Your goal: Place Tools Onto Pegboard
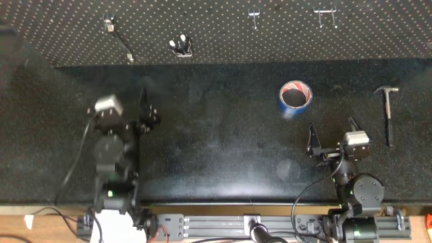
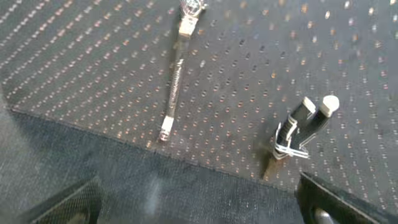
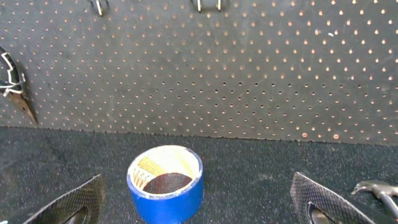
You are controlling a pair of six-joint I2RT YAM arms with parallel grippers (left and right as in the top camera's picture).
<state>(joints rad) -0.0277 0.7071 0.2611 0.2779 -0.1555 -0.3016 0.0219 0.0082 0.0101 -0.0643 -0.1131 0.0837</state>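
Note:
A blue tape roll (image 1: 295, 96) stands on the black table, right of centre; in the right wrist view the tape roll (image 3: 166, 183) sits just ahead of my open fingers (image 3: 71, 204). A hammer (image 1: 387, 113) lies at the far right, its head (image 3: 375, 187) toward the pegboard. My right gripper (image 1: 332, 136) is open and empty, a little nearer than the roll. My left gripper (image 1: 146, 109) is open and empty at the table's left, facing the pegboard (image 1: 223, 27). A slim tool (image 2: 174, 81) hangs there, with black-and-white pliers (image 2: 303, 124) beside it.
Two bare metal hooks (image 1: 254, 15) (image 1: 326, 13) stick out of the pegboard at the upper right. The slim hung tool (image 1: 119, 37) and the pliers (image 1: 181, 46) occupy the board's left half. The table's front edge runs along the arm bases.

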